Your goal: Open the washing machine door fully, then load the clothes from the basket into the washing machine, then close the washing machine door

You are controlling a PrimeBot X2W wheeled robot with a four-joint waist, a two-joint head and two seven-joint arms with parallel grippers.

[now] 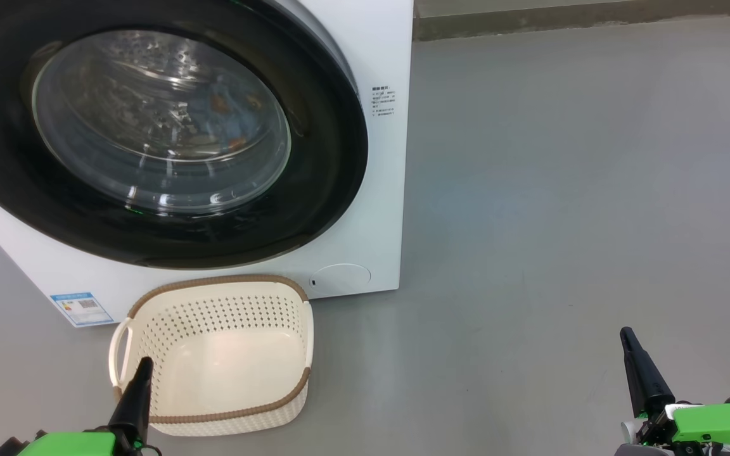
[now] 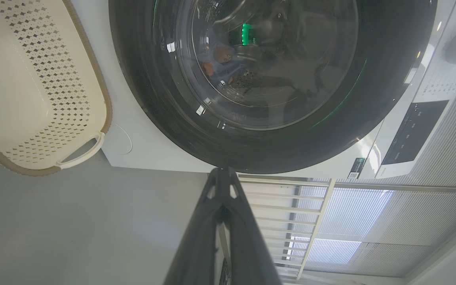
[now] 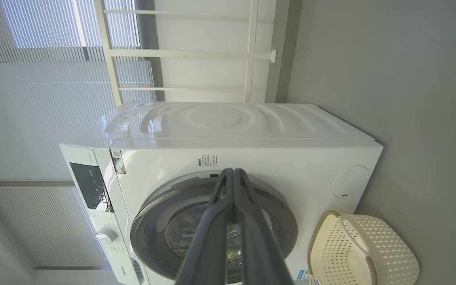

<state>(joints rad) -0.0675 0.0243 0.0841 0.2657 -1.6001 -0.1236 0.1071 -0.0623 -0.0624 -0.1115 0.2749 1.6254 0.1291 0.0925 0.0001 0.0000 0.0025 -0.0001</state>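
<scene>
All three steps look finished: the washing machine door sits shut against the washing machine, the clothes show through its glass as blue-and-orange patches inside the drum, and the basket stands bare on the floor, just near the machine's lower edge. Each gripper is pinched closed on nothing — the left gripper hangs over the basket's near-left rim, the right gripper well apart, far right. Open floor stretches right of the machine (ample room to back away).
</scene>
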